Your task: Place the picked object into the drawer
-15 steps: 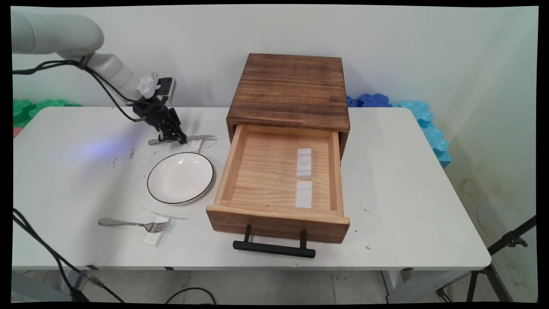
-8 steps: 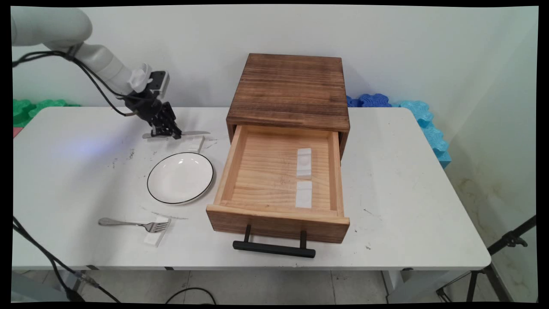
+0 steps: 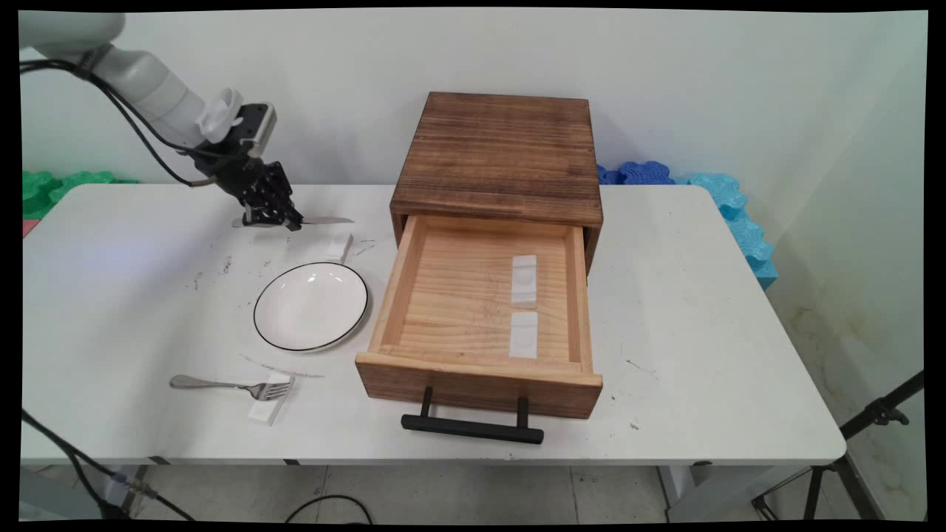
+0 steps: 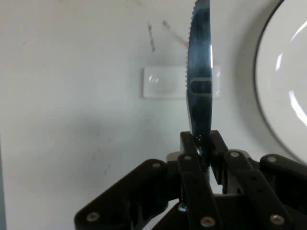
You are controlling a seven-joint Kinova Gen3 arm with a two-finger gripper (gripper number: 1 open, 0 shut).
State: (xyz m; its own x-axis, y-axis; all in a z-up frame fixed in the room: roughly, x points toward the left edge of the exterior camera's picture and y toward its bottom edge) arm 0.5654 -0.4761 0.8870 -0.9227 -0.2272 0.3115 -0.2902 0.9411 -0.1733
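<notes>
In the main view, the gripper (image 3: pixel 284 221) hung above the far left part of the white table (image 3: pixel 702 310), its fingers clamped on a table knife (image 3: pixel 318 220). The knife lay level in the air, its blade pointing toward the wooden drawer box (image 3: pixel 502 155) and its handle end sticking out on the other side of the fingers. Just below the blade, a small white rest (image 3: pixel 340 246) lay on the table. Nearer the camera sat a white plate (image 3: pixel 311 306) with a dark rim, close beside the open drawer (image 3: pixel 480 310), which held two white rests (image 3: pixel 524 281). Near the front edge a fork (image 3: pixel 222 385) lay with its tines on another white rest (image 3: pixel 267 400). Between the knife and the drawer lay open table and the small white rest.

In the hand view, the gripper (image 4: pixel 204 153) was closed tight on the knife (image 4: pixel 200 72), whose serrated blade ran straight up, its flat side facing the camera. Behind the blade the white rest (image 4: pixel 163 82) lay on the table, partly hidden by it. The plate (image 4: pixel 283 86) curved in at the right edge.
</notes>
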